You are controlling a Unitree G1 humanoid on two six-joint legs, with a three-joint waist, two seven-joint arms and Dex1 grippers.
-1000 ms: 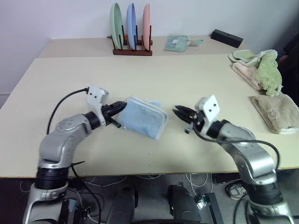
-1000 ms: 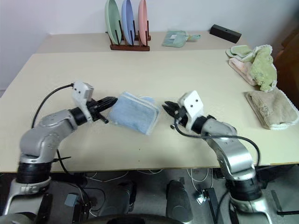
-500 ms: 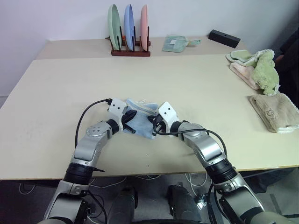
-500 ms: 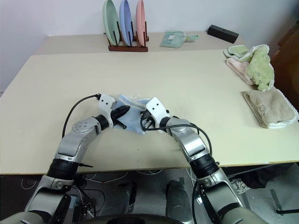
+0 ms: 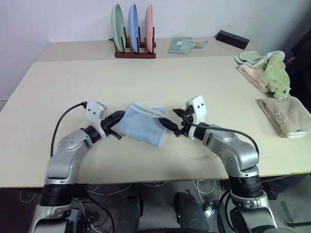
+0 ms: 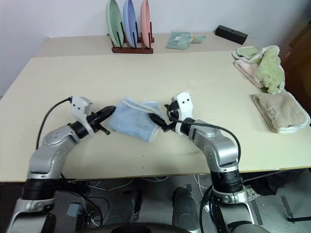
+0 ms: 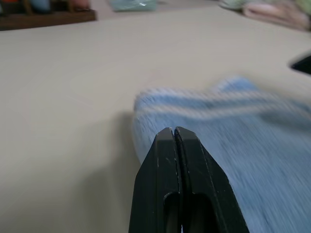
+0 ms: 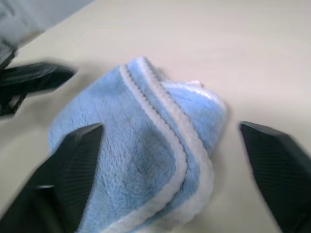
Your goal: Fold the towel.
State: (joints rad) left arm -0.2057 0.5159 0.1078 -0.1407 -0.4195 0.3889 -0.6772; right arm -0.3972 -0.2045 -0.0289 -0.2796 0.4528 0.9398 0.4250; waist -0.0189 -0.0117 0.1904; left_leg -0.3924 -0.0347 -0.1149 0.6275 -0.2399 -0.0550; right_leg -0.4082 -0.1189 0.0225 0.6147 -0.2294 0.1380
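Lying folded on the beige tabletop (image 5: 204, 92), the light blue towel (image 5: 141, 125) sits near the front edge, with bare surface all around it and nothing crowding it but the two tools. Toward twelve o'clock from it, at the far edge, a wooden rack (image 5: 134, 52) holds three upright plates (image 5: 133, 26), green, blue and pink. A small pale green plastic item lies at about one o'clock, with a black box (image 5: 234, 39) beyond it. Out at two to three o'clock, well apart, lie a heap of green and pink towels (image 5: 266, 68) and a folded beige towel (image 5: 286, 116).

The towel's long axis runs from about ten o'clock to four o'clock. Its white piped edging shows along the end facing the right tool, where the folded layers stack up, and along the far side.

The left tool (image 5: 116, 118) is at the towel's nine o'clock end, its fingers pressed together with nothing between them, the tips just beside the cloth; I cannot tell whether they touch it. The right tool (image 5: 171, 122) is at the three o'clock end, fingers spread wide to either side of the towel's edged end and gripping nothing.
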